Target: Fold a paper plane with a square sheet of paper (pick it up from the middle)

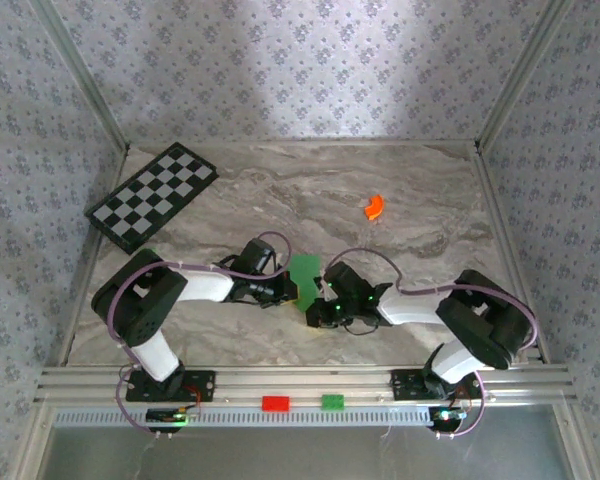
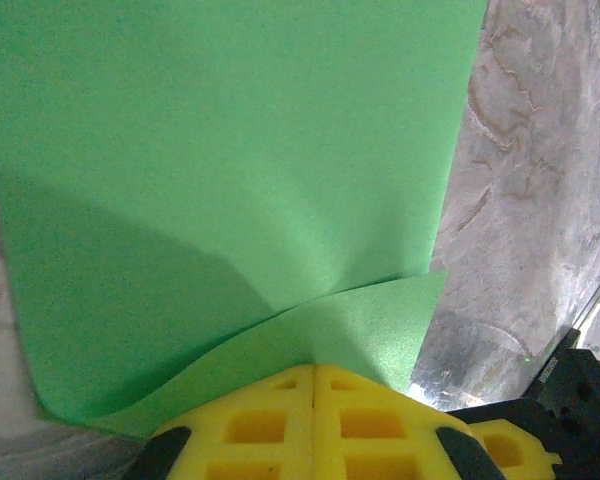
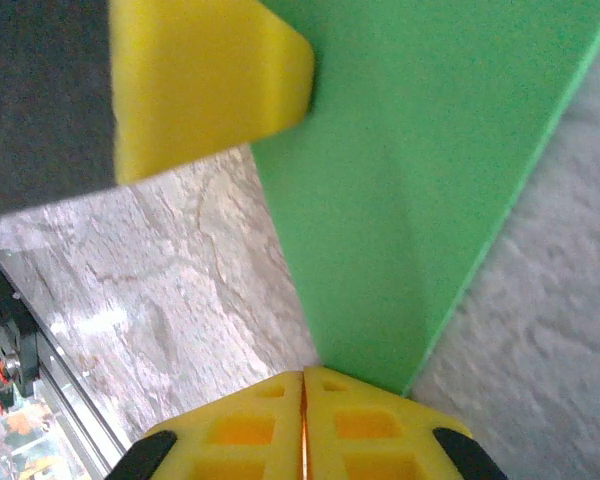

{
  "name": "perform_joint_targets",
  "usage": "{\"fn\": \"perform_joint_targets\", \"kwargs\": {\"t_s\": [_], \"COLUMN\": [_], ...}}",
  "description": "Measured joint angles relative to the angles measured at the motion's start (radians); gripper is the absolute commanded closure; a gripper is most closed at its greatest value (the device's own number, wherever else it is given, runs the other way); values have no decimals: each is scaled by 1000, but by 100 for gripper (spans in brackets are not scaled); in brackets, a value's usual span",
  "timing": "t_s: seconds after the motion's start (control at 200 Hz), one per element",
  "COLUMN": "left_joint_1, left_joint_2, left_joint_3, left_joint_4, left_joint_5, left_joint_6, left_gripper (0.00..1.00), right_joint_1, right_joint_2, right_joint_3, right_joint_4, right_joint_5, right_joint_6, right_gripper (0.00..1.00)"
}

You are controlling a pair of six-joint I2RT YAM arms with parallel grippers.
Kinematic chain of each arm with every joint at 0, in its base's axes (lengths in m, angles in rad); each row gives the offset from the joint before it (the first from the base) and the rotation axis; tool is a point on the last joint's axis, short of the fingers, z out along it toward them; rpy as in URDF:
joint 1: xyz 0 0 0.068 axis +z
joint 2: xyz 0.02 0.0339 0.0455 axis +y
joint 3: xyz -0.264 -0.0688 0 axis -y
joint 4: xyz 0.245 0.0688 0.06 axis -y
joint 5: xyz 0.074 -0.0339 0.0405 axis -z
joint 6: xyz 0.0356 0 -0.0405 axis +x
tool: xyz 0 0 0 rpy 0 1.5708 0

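Observation:
The bright green square sheet of paper (image 1: 303,274) lies on the marble table between my two arms, bent into overlapping layers. In the left wrist view the sheet (image 2: 230,170) spreads away from my left gripper (image 2: 313,368), whose yellow jaws are pressed together on its near edge. My right gripper (image 3: 305,372) is shut with only a hairline seam, and a narrow end of the sheet (image 3: 410,200) runs down into its tip. One yellow finger of the left gripper (image 3: 210,80) rests against the paper in the right wrist view. From above, the left gripper (image 1: 283,290) and right gripper (image 1: 318,302) nearly meet.
A black-and-white checkered board (image 1: 152,197) lies at the back left. A small orange curved piece (image 1: 374,207) sits at the back right. A red block (image 1: 276,403) and a tiny green block (image 1: 333,402) rest on the front rail. Metal frame posts border the table.

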Motion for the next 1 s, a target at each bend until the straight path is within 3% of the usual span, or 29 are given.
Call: {"fn": "perform_joint_targets", "kwargs": {"t_s": [0.425,0.72,0.89,1.0], "left_joint_1": [0,0,0,-1], "left_joint_2": [3,3,-2,-14], "left_joint_3": [0,0,0,0], "left_joint_4": [4,4,0,-16], "left_joint_5": [8,8,5,2], "left_joint_6": [0,-8,-7,-8], "left_gripper": [100,100,100,93], "right_joint_1": [-34,-65,-62,-52], "right_joint_2": [-129,68,129,129], "right_joint_3": [-9,153,135,110], "right_joint_4": [-117,-72,-43,6], "right_joint_5": [-15,-40,-44,-45], "right_joint_6": [10,23,46,63], "right_gripper": [90,91,97,98]}}
